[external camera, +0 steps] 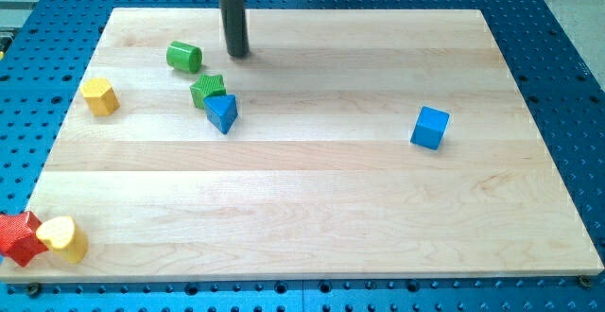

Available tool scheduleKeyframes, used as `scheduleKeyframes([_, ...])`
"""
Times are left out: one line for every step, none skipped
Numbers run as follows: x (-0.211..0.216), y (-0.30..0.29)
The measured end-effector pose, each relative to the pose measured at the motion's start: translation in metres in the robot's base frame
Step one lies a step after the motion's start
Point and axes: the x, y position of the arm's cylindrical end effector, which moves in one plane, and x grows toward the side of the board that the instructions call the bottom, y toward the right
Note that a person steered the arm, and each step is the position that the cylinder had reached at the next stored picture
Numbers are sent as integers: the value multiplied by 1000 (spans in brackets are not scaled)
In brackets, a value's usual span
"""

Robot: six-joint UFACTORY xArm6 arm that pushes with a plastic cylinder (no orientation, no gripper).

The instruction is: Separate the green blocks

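A green cylinder (184,57) lies on its side near the view's top left of the wooden board (321,189). A second green block (207,90), blocky in shape, sits just below and to the right of it, a small gap between them. A blue triangular block (222,112) touches that green block's lower right. My tip (236,53) is a dark rod end resting on the board just right of the green cylinder and above the second green block, touching neither.
A yellow hexagonal block (99,96) sits at the left edge. A blue cube (430,127) stands at the right. A red block (19,237) and a yellow heart-like block (63,238) touch at the bottom left corner.
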Motion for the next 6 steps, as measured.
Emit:
scheduleKeyframes([13,-68])
scheduleKeyframes([12,-38])
scheduleKeyframes([23,39])
scheduleKeyframes([58,61])
scheduleKeyframes([85,15])
scheduleKeyframes([94,-19])
